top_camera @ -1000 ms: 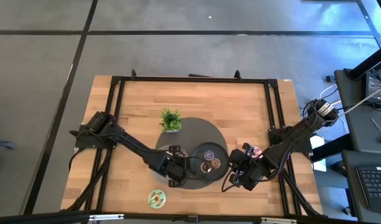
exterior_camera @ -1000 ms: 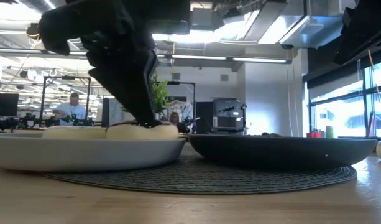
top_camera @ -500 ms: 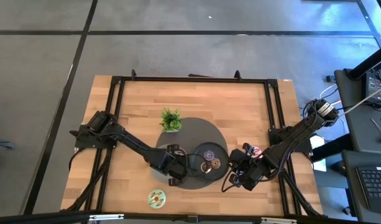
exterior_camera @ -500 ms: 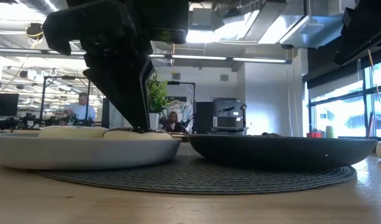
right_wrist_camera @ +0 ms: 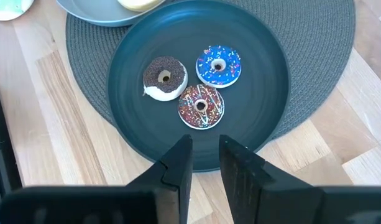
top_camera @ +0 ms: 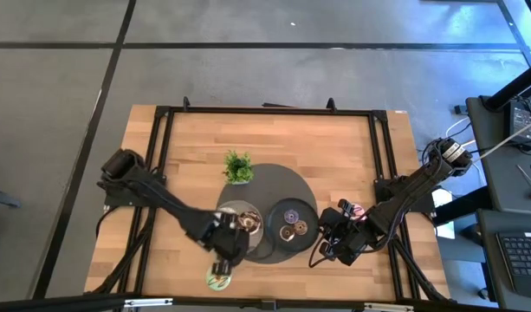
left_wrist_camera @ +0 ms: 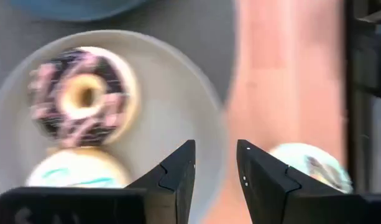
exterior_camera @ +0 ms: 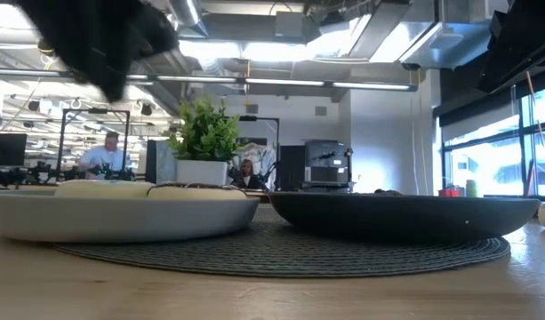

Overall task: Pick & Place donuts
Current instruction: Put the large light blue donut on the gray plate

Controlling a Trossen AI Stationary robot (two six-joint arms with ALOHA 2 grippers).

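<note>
From above, the left gripper (top_camera: 220,260) hangs near the table's front edge, between the grey plate (top_camera: 228,211) and a green-iced donut (top_camera: 218,277) lying flat on the bare wood. The grey plate sits on the round woven mat (top_camera: 287,186), touching the dark plate (top_camera: 276,212), which carries three small donuts. The right gripper (top_camera: 327,245) waits just beside the mat's right edge, with a pink donut (top_camera: 354,210) near that arm. A small plant (top_camera: 238,166) stands at the mat's far rim.

At table height, the grey plate (exterior_camera: 121,218) holds pale donuts (exterior_camera: 103,188) lying flat; the dark plate (exterior_camera: 405,213) sits to its right.

The left wrist camera shows the fingers (left_wrist_camera: 178,174) slightly parted, gripping nothing, over the plate's rim. A chocolate donut with pink sprinkles (left_wrist_camera: 83,93) and a white-iced donut (left_wrist_camera: 78,171) lie flat on that plate, holes upward.

The right wrist camera shows its fingers (right_wrist_camera: 181,162) narrowly apart and empty, above the dark plate with a blue donut (right_wrist_camera: 219,65), a brown-and-white one (right_wrist_camera: 165,78) and a sprinkled brown one (right_wrist_camera: 201,106).
</note>
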